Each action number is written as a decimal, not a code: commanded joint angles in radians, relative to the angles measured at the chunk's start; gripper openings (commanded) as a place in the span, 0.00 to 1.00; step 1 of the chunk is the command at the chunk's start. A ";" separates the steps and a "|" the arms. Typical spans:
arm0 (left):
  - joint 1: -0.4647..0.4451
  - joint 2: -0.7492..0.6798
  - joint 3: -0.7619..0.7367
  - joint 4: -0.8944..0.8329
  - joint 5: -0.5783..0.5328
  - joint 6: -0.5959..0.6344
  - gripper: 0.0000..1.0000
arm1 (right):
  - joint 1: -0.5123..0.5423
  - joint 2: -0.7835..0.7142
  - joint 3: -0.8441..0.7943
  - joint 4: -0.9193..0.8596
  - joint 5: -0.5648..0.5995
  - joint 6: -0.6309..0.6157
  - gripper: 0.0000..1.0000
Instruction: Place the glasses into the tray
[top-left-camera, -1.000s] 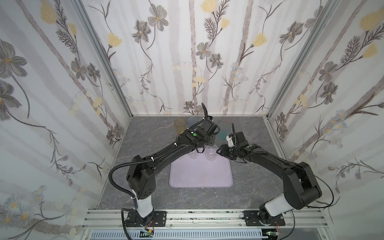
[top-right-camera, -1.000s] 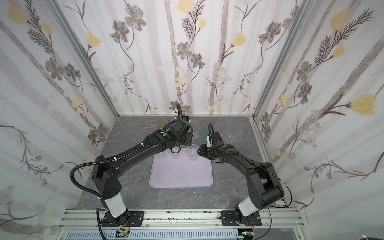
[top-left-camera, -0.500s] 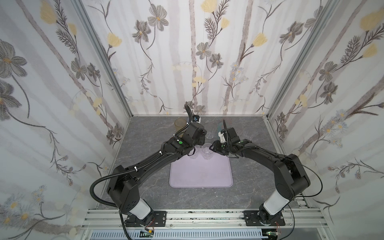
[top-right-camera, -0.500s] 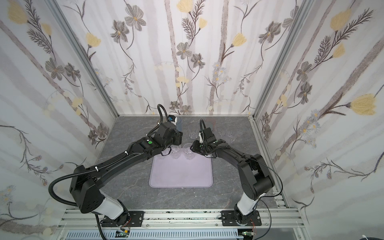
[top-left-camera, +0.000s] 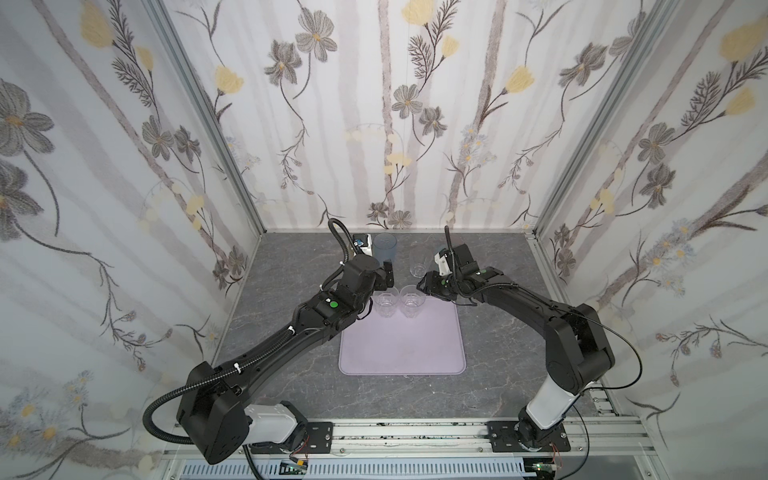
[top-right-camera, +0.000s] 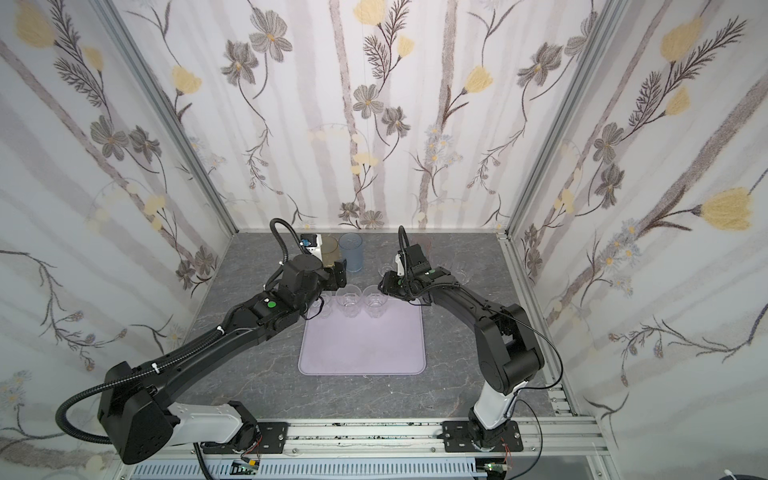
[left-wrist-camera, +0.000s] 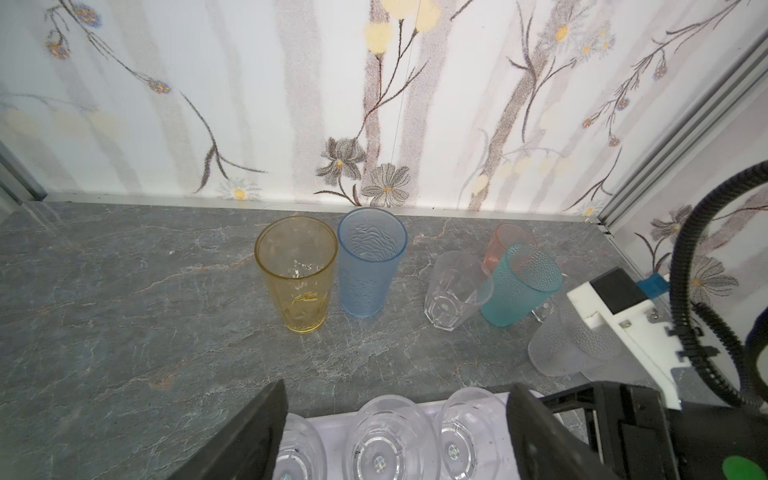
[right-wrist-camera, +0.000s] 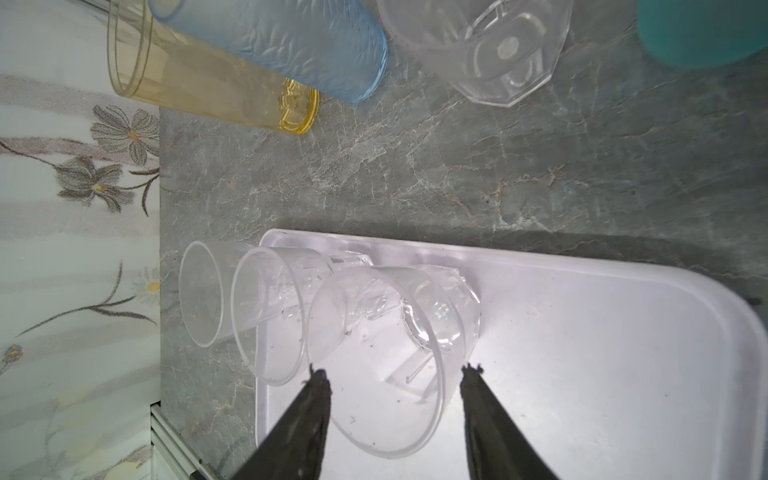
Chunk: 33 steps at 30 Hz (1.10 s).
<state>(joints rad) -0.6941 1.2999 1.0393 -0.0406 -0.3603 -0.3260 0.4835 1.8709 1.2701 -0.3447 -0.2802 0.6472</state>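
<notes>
- A flat pale lilac rectangular tray (top-left-camera: 401, 353) lies in the middle of the grey stone-look tabletop (top-left-camera: 490, 353), between the two black arms.
- Three short clear tumblers (top-right-camera: 348, 304) stand upright and close together in a row along the tray's far edge.
- The left gripper (left-wrist-camera: 397, 390) hangs over that row, its black fingers (left-wrist-camera: 257, 432) spread wide with nothing pinched between them.
- The right gripper (right-wrist-camera: 395, 372) comes in from the right side. Its jaws are spread either side of the rim of the rightmost clear tumbler (right-wrist-camera: 386, 332), and a gap shows at one fingertip, so it is not pinching.
- Behind the tray, near the back wall, a tall amber tumbler (left-wrist-camera: 297, 274) and a tall blue rippled tumbler (left-wrist-camera: 370, 262) stand just beside each other on the tabletop.
- Further right stand a clear faceted tumbler (left-wrist-camera: 453, 291) and a teal dimpled tumbler (left-wrist-camera: 519, 282), with a short pink tumbler (left-wrist-camera: 505, 245) behind them.
- A frosted tumbler (left-wrist-camera: 573, 345) stands nearer the tray, partly hidden by the right arm's wrist.
</notes>
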 joint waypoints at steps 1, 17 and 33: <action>0.013 -0.033 -0.052 0.148 0.090 -0.011 0.84 | -0.013 -0.019 0.057 -0.050 0.097 -0.045 0.52; -0.084 0.059 -0.169 0.335 0.167 -0.093 0.74 | -0.045 0.247 0.425 -0.050 0.315 0.020 0.50; -0.087 0.063 -0.199 0.332 0.129 -0.104 0.74 | -0.036 0.438 0.508 -0.041 0.277 0.085 0.44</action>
<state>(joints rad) -0.7807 1.3647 0.8459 0.2562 -0.2157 -0.4194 0.4480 2.2841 1.7569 -0.4244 -0.0006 0.7155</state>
